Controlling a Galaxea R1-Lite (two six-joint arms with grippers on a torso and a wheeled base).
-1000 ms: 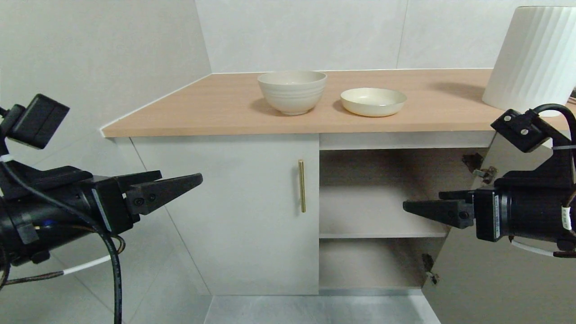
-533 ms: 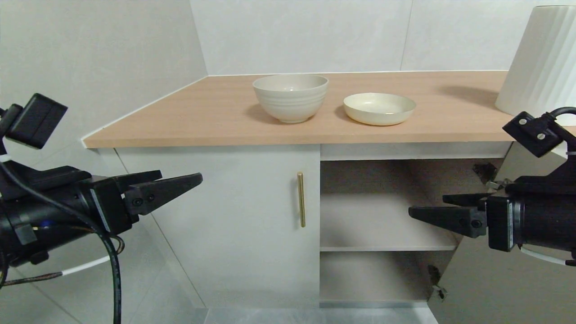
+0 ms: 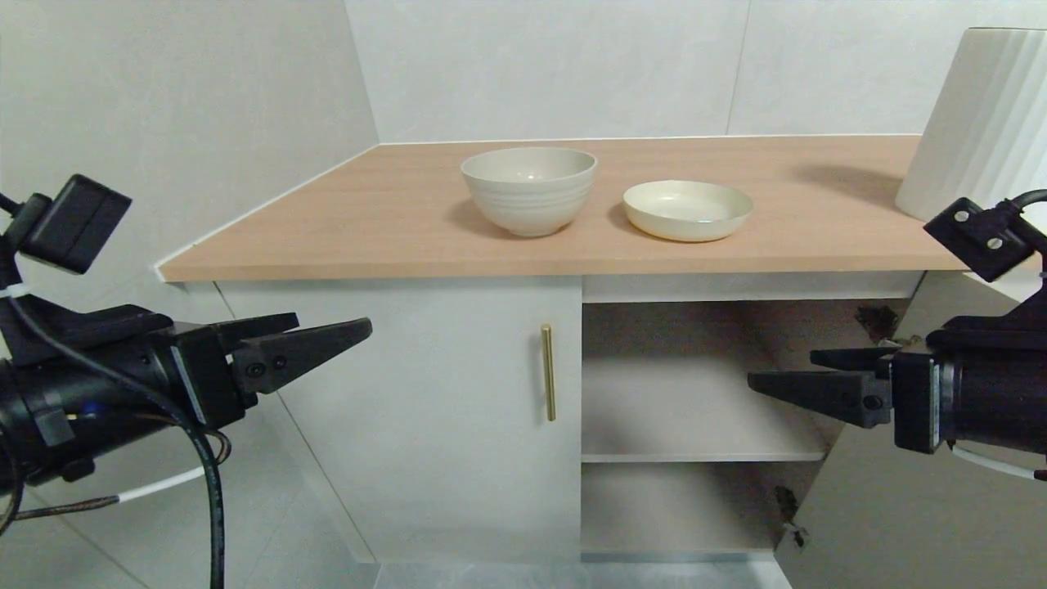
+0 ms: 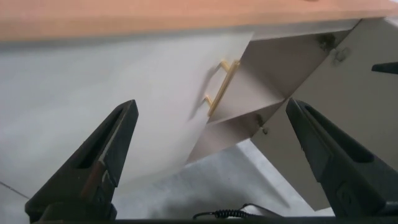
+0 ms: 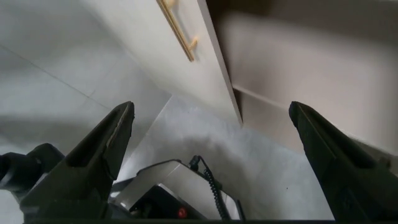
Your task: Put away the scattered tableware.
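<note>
At the far left, the left gripper [image 3: 331, 325] hangs in the air in front of the cabinet, lower than the counter [image 3: 368, 233], and it points toward the closed door [image 3: 409, 409]. Its jaws stand wide apart and nothing is between them, as the left wrist view also shows [image 4: 211, 112]. On the wooden counter, near its middle, stands a deep cream bowl [image 3: 528, 190], upright, with fine ridges around its wall. Below it, on the right edge of the closed door, there is a vertical brass handle [image 3: 548, 372]. Just beside the bowl, on its right and not touching it, lies a shallow dish [image 3: 687, 209] of a paler cream colour. Under the dish the open compartment [image 3: 695, 343] of the cabinet shows one shelf [image 3: 695, 413] across its middle. The right gripper [image 3: 784, 370] hovers in front of this compartment higher than the shelf, with its jaws also apart and holding nothing [image 5: 211, 109]. Its open door [image 3: 859, 515] is swung out on the right. At the far right of the counter, well apart from the dish, stands a tall white ribbed object [image 3: 981, 123].
</note>
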